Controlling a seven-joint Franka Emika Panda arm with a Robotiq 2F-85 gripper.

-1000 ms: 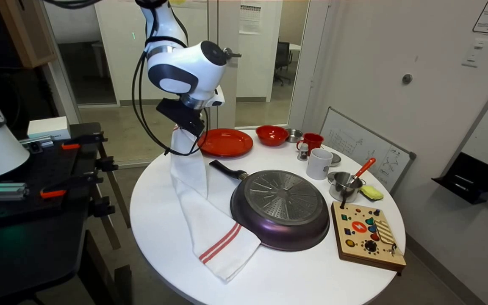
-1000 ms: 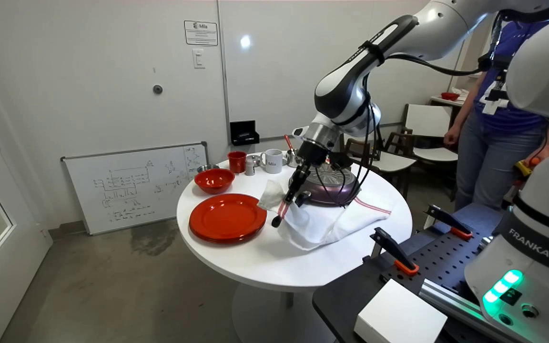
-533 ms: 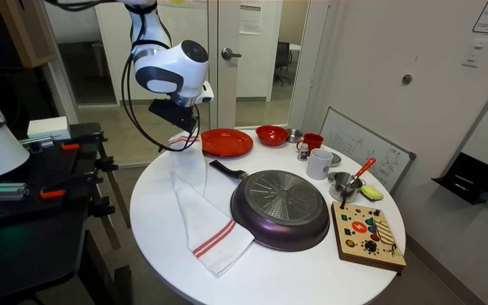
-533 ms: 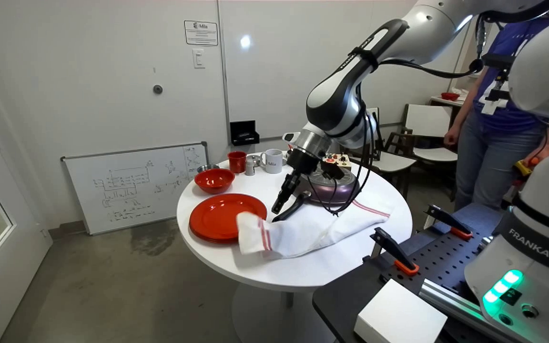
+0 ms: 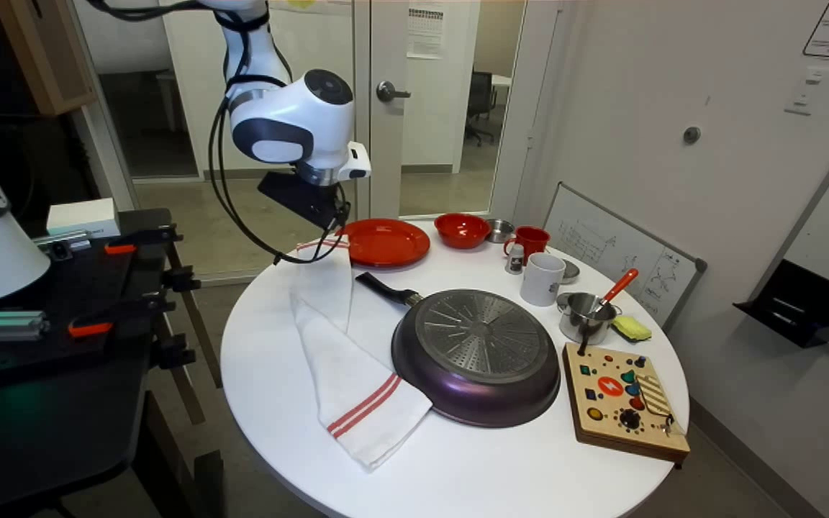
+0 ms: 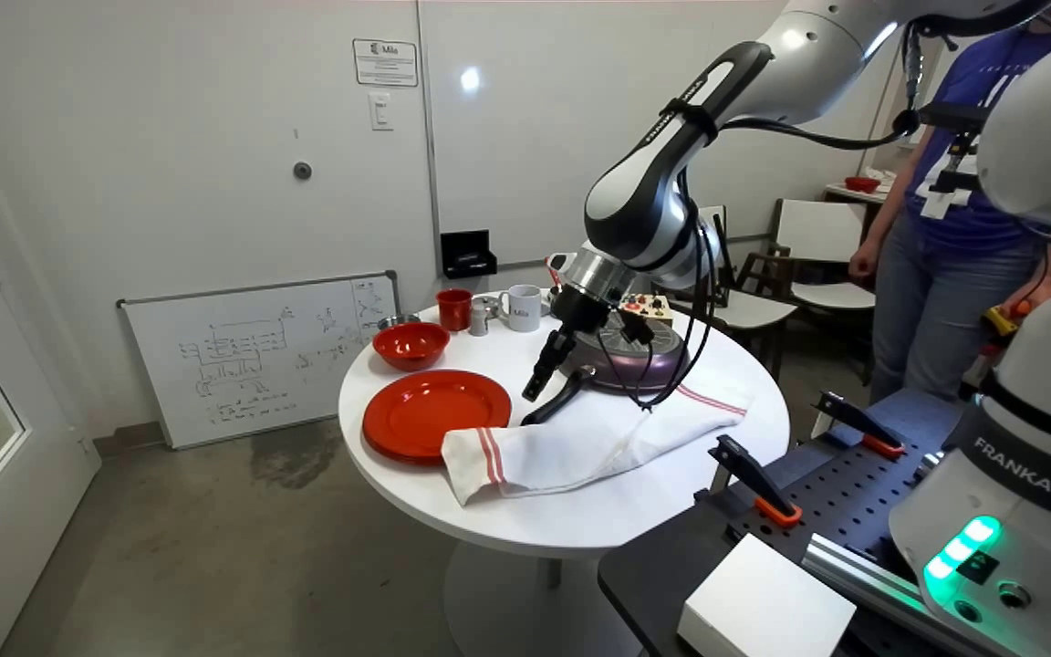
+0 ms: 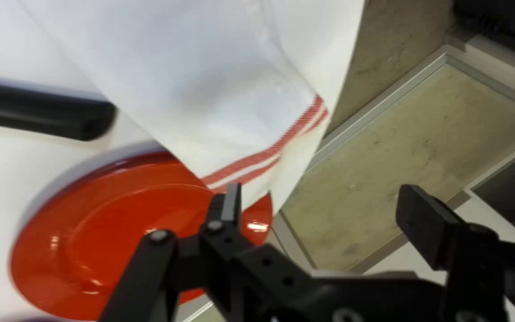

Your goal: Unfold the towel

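White towel (image 5: 342,367) along tabletop (image 5: 486,467), one end over red plate (image 6: 430,415); gripper (image 7: 320,201) jaws wide apart

Towel's a long bent strip w/ red stripes nr both ends, lying betw. the upturned pan (image 5: 483,345) & the tabletop's edge. One striped end is right by the pan; can't tell if its corner touches. Other striped end laps the plate's rim. Underside hidden, so no. of layers unclear; ditto whether any cloth overhangs the edge.

Gripper hangs above the tabletop nr the plate. Wrist view has the jaws well apart w/ floor (image 7: 351,197) visible thru the gap, so not gripping.

In an exterior view cables (image 5: 222,114) loop across jaws & far towel end, so detail there's hard to read. Wrist view crops much of the towel & all but the tip of the pan handle (image 7: 43,109). Plate: one or a stack, can't tell. Red utensil (image 5: 617,285) sunk in metal pot (image 5: 587,316), lower part out of sight. In an exterior view the arm (image 6: 644,201) blocks part of the pan & most of that pot. Metal bowl (image 5: 501,231) partly behind red bowl (image 5: 462,230); shaker (image 5: 515,259) covers a bit of red mug (image 5: 529,241). Grey item (image 5: 571,270) half behind white mug (image 5: 542,279), too little showing to ID. Person (image 6: 963,237) at the side: most of head cropped.
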